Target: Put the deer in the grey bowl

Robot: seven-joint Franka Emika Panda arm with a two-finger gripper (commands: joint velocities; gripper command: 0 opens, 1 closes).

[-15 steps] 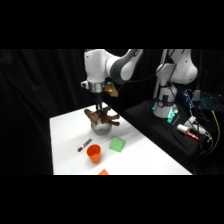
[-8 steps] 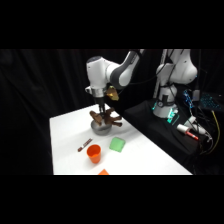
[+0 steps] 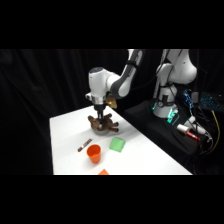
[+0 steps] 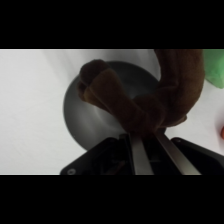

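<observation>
The white desk fills the lower middle of the side view, set against a black backdrop. The white jointed robot arm reaches over it from the upper right and comes down near the desk's far right corner. At its end the two-fingered hand points straight down onto the soft brown plush deer, whose floppy legs splay out to both sides.

In the wrist view the hand is closed on the plush deer, its two pale fingers drawn close together with a fold of brown fabric pinched between them. The deer hangs over the small round shallow grey bowl, one limb lying across the bowl's inside and a thicker part curving past its rim toward the upper right.

Nearer the camera stand the small orange plastic cup and, just right of it, a flat green square piece. A small brown-red stick lies on the desk left of the cup, apart from it.
</observation>
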